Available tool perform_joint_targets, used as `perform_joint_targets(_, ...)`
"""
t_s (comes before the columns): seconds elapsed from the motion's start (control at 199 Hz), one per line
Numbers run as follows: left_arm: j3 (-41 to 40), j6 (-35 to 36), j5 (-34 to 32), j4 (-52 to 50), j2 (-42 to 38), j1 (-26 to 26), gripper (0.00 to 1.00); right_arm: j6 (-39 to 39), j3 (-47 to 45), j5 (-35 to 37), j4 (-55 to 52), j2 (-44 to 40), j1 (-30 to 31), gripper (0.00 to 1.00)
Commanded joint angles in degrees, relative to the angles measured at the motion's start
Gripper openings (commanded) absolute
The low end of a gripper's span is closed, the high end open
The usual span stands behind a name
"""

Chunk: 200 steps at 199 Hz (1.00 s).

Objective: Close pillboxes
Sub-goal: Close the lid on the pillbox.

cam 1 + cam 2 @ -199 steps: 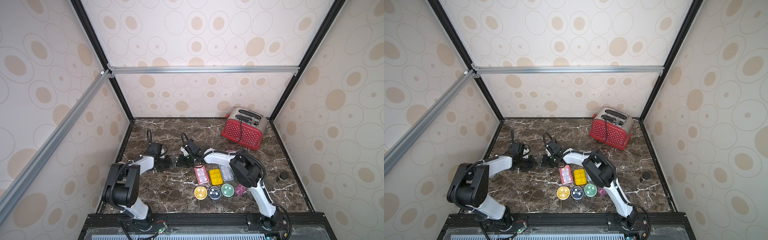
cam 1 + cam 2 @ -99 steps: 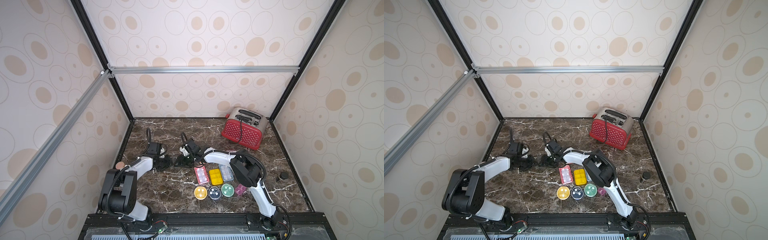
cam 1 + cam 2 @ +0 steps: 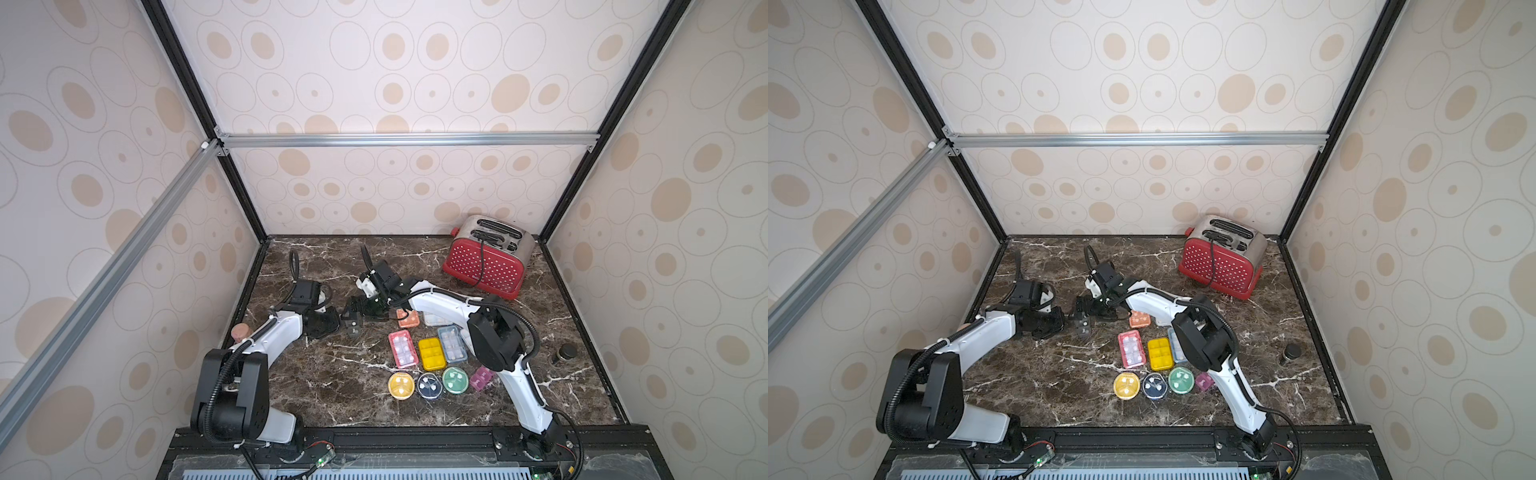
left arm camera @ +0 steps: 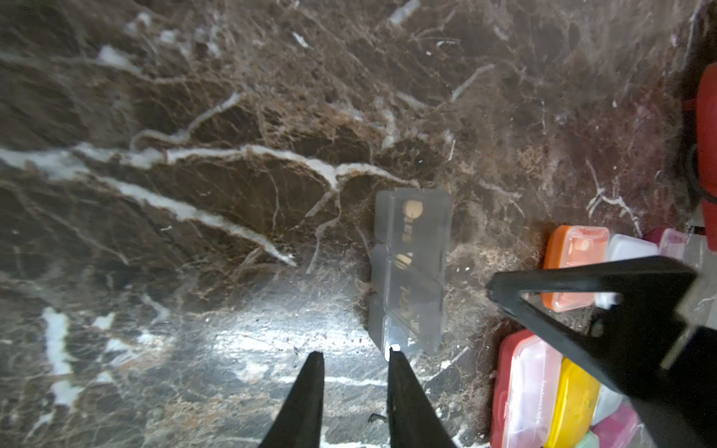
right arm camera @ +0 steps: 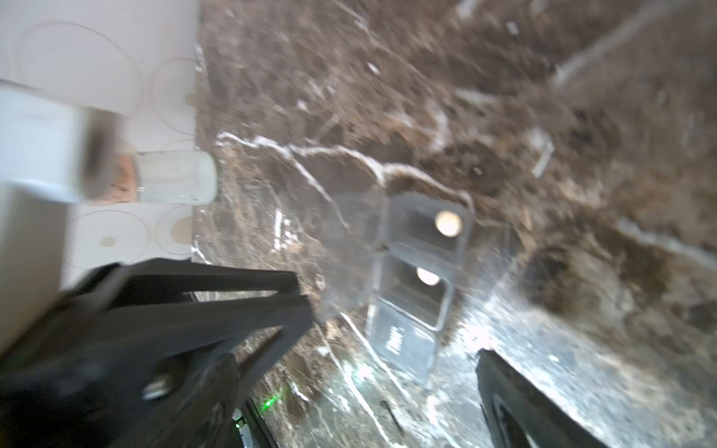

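Observation:
A smoky clear three-compartment pillbox [image 4: 411,267] lies on the marble between both grippers, also seen in a top view [image 3: 353,326]. In the right wrist view the pillbox [image 5: 419,271] shows two pills in uncovered compartments, with clear lids folded out beside them. My left gripper [image 4: 355,353] stands narrowly open, nothing between its fingers; its fingertips are clear of the box. My right gripper [image 5: 355,388] is wide open over the box's other end. Further pillboxes sit close by: orange [image 3: 407,318], red [image 3: 402,349], yellow [image 3: 431,353], blue [image 3: 452,344], plus round yellow [image 3: 401,385], navy [image 3: 429,385] and green [image 3: 455,379] ones.
A red toaster [image 3: 486,262] stands at the back right. A cork-stoppered jar [image 5: 170,176] stands by the left wall. A small dark jar [image 3: 565,353] sits near the right edge. A purple box [image 3: 482,378] lies partly under the right arm.
The right gripper has opened from nearly shut to wide. The left gripper has opened a little, and the left arm's elbow has swung outward to the left.

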Motion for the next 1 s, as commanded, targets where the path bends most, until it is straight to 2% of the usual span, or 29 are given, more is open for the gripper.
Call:
perform_joint_targets(0.0,2.5,1.6,-3.7,-2.1,1.0,0.5,0.29,-3.1,4.4,-0.3,-6.1,3.4,0.1,0.97)
perform_joint_targets(0.196,3.0,2.2,-6.8,-3.6,0.8,2.0,0.31,-3.0,7.4,-0.4,-8.2,6.1,0.2,0.91)
perform_joint_targets(0.487,1.8,1.8,-5.5,-2.4,1.3,2.7,0.35,-2.3,7.8,-1.3,-7.9,7.9,0.2,0.88)
perform_joint_targets(0.562,1.7,1.8,-4.9,-1.9,1.6,2.7,0.35,-1.9,7.7,-1.3,-7.6,8.3,0.2,0.84)
perform_joint_targets(0.693,1.3,1.5,-3.3,-0.7,1.8,2.7,0.35,-0.8,7.2,-0.9,-6.4,8.3,0.1,0.69)
perform_joint_targets(0.999,1.0,1.0,0.9,2.2,4.1,2.6,0.35,-0.3,7.4,-1.4,-5.8,8.8,0.1,0.55)
